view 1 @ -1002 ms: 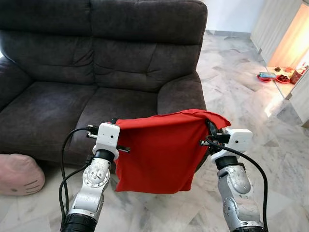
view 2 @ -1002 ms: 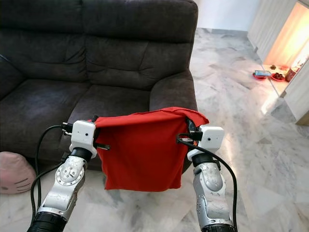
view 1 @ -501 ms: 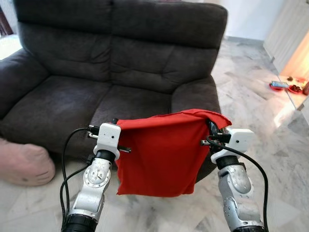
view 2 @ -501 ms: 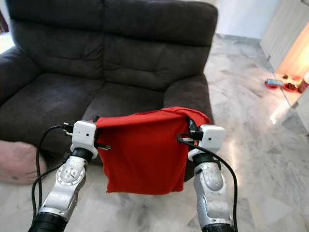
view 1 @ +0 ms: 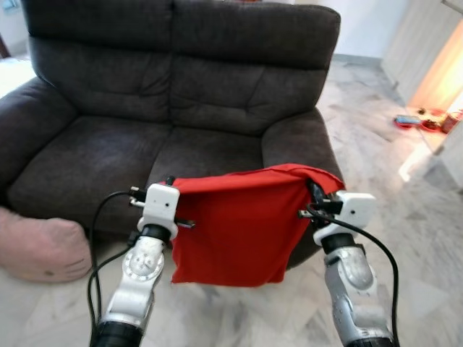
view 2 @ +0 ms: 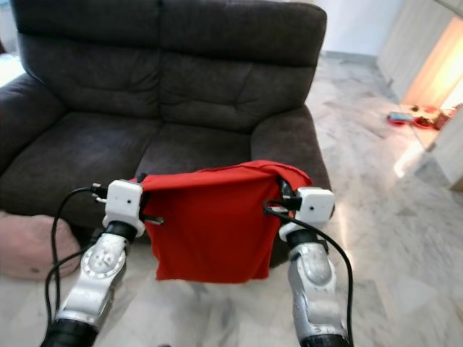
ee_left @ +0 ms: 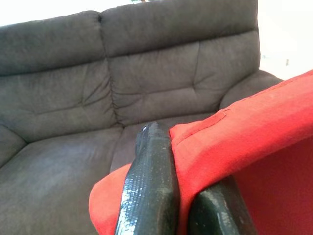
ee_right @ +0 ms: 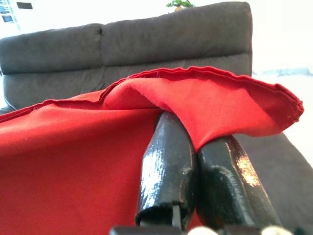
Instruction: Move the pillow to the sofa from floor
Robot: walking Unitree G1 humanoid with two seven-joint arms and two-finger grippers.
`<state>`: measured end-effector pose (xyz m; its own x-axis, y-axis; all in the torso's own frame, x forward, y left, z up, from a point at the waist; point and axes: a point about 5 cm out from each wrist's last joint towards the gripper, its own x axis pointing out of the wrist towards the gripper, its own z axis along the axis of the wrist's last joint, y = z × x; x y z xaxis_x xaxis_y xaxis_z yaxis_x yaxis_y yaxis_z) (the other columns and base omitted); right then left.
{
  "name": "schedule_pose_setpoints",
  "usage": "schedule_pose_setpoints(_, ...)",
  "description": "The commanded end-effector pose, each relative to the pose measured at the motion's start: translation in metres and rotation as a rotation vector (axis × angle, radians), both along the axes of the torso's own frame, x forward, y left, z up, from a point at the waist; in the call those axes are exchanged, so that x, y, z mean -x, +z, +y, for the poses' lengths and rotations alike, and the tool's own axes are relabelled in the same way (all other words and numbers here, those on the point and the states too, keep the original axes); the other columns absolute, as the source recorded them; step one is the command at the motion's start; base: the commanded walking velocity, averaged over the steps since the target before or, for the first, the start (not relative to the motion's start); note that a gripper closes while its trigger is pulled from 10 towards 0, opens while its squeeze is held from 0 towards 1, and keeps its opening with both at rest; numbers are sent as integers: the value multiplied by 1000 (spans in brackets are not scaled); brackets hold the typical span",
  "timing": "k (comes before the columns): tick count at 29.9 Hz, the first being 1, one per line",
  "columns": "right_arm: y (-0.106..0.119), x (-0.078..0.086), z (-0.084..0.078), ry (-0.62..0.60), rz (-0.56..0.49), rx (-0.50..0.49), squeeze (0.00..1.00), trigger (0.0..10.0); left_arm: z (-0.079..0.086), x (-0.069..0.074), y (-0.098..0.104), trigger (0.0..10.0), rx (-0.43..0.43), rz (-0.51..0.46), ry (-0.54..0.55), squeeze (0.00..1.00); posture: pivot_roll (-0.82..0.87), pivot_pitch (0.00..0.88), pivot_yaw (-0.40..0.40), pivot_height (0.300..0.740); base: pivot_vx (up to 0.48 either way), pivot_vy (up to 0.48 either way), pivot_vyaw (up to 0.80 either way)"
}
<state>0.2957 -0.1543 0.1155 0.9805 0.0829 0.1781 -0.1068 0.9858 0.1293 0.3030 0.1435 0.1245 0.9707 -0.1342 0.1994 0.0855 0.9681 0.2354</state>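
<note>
Marble floor (view 1: 405, 210) with grey veins runs around a dark grey sofa (view 1: 181, 94), which stands in front of the robot. Between the robot and the sofa hangs a flat red cloth, held up in the air above the floor, near the front edge of the seat. The left gripper (ee_left: 168, 166) is closed on the upper left corner of the red fabric, with its black fingers (ee_left: 149, 191) pinching the cloth. The right gripper (ee_right: 195, 161) is also closed on the upper right corner, where the fabric folds over its fingers. On the floor to the left, just beside the sofa, lies a pink cushion (view 1: 40, 249). Far at the right, some small red dishes (view 1: 412, 121) sit on the floor.
</note>
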Motion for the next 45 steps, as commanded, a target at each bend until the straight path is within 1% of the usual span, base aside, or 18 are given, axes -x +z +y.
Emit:
schedule_pose_setpoints(1,12,0,-10,-43,-59,1,0,10000,-5,-1,19,10000,22,-92,-21,0,-40,59,-43,740,0,0,0)
schedule_pose_setpoints(4,12,-1,-10,-45,-59,1,0,10000,-6,-1,21,10000,26,-99,-25,0,-40,58,-41,740,0,0,0)
schedule_pose_setpoints(8,13,-1,-10,-47,-64,1,0,10000,-3,-2,23,10000,28,-101,-9,0,-39,58,-41,740,0,0,0)
schedule_pose_setpoints(11,15,-1,-11,-48,-76,0,0,10000,2,-2,27,10000,26,-118,9,0,-40,59,-40,740,0,0,0)
schedule_pose_setpoints(17,23,-1,-10,-38,-111,-4,0,10000,4,-2,37,10000,12,-159,24,0,-38,61,-40,740,0,0,0)
schedule_pose_setpoints(20,27,-1,-9,-35,-127,-4,0,10000,3,-1,44,10000,-22,-192,28,0,-39,62,-39,740,265,0,0)
schedule_pose_setpoints(22,27,-1,-9,-35,-128,-4,0,10000,3,-1,45,10000,-25,-194,28,0,-39,62,-39,740,276,0,0)
schedule_pose_setpoints(23,31,-2,-9,-32,-141,-4,0,10000,2,-1,51,10000,-47,-218,24,0,-38,63,-39,740,285,0,0)
schedule_pose_setpoints(24,31,-2,-9,-32,-141,-4,0,10000,2,-1,51,10000,-47,-218,24,0,-38,63,-39,740,285,0,0)
schedule_pose_setpoints(26,38,-2,-9,-27,-164,-4,0,10000,0,0,58,10000,-67,-247,25,0,-38,63,-38,740,287,0,0)
schedule_pose_setpoints(30,45,-2,-7,-17,-190,-3,0,10000,0,1,62,10000,-66,-259,30,0,-38,62,-38,740,300,0,0)
schedule_pose_setpoints(33,55,-4,-5,-10,-222,-4,0,10000,1,0,64,10000,-66,-268,37,0,-38,59,-37,740,312,0,0)
schedule_pose_setpoints(45,64,-4,0,14,-249,4,0,10000,2,0,69,10000,-68,-283,49,0,-36,55,-35,740,355,0,0)
